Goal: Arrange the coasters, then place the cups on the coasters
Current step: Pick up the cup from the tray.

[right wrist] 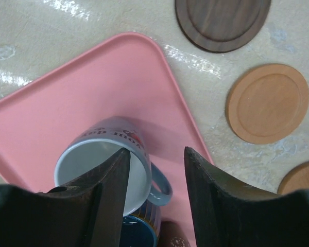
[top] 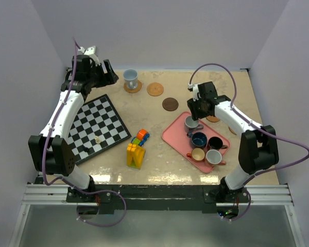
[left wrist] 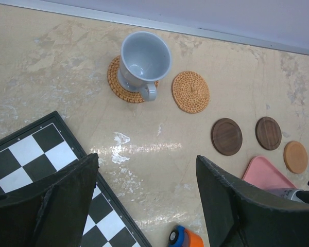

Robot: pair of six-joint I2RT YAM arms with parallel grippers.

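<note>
A pale blue cup (right wrist: 108, 136) stands at the far corner of the pink tray (right wrist: 92, 92). My right gripper (right wrist: 157, 152) is open over it, one finger inside the rim and the other outside past the handle, not touching it. Navy (top: 199, 139), black (top: 215, 143), tan (top: 197, 154) and grey-white (top: 213, 157) cups fill the tray's near end. Another pale blue cup (left wrist: 144, 59) sits on a woven orange coaster (left wrist: 118, 85). Beside it lie a woven coaster (left wrist: 190, 91), two dark brown coasters (left wrist: 226, 136) (left wrist: 268, 133) and a tan one (left wrist: 295, 157). My left gripper (left wrist: 147, 159) hangs open and empty above the table.
A chessboard (top: 95, 128) with a couple of small pieces lies at the left. Colourful toy blocks (top: 136, 149) sit between it and the tray (top: 172, 135). Another tan coaster (right wrist: 304, 180) lies beside the tray. Walls close the table at the back and sides.
</note>
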